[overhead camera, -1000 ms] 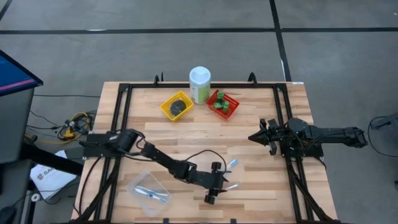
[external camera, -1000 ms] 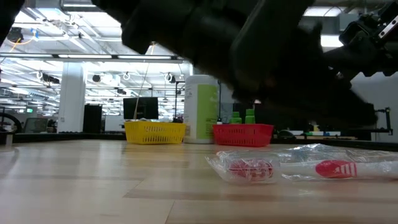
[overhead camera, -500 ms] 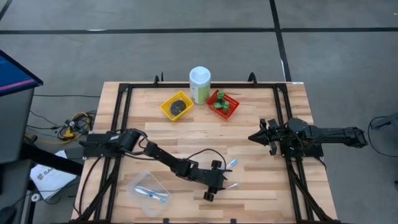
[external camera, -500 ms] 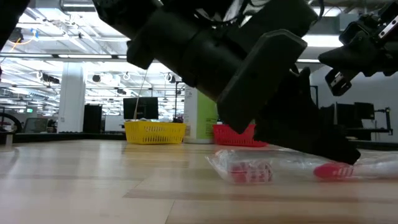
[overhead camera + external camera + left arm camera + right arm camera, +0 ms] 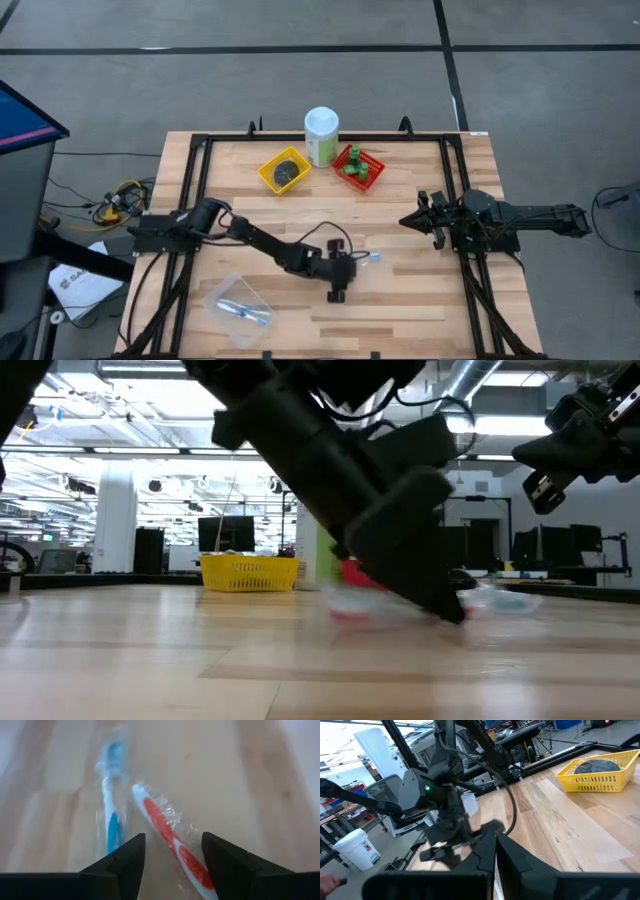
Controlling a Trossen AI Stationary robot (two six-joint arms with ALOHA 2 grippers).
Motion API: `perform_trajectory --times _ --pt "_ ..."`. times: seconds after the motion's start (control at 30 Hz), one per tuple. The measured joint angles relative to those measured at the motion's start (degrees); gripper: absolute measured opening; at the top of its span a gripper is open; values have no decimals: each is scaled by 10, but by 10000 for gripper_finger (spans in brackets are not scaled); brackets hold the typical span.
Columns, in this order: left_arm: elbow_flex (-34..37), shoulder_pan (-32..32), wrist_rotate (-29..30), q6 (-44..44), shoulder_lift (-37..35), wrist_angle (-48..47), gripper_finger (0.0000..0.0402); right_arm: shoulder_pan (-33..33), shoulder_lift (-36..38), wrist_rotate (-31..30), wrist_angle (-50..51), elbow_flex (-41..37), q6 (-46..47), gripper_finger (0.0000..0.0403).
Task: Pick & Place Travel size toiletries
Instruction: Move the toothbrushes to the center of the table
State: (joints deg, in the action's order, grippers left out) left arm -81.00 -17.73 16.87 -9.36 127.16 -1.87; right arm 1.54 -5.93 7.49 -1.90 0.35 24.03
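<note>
We see the left tool (image 5: 171, 857) partly open over the red toothbrush (image 5: 172, 845) mid-table; the right tool (image 5: 418, 220), fingers together, waits near the right edge.

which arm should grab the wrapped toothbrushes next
Left. The left gripper is open right over the red toothbrush, with the blue toothbrush beside it. The right gripper waits at the table's right side, well apart.
</note>
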Motion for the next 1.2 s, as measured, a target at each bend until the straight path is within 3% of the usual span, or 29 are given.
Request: perform_trajectory --times 0.37,0.67,0.8,1.2 --pt "2 2 48 -121 -87 -252 191 0 0 0 0 0 0 7" --pt "2 1 51 -133 -171 -232 191 0 0 0 0 0 0 7" --pt "1 10 76 -88 -191 -197 191 0 0 0 0 0 0 7" --pt "2 80 -97 -44 -107 -144 191 0 0 0 0 0 0 7"
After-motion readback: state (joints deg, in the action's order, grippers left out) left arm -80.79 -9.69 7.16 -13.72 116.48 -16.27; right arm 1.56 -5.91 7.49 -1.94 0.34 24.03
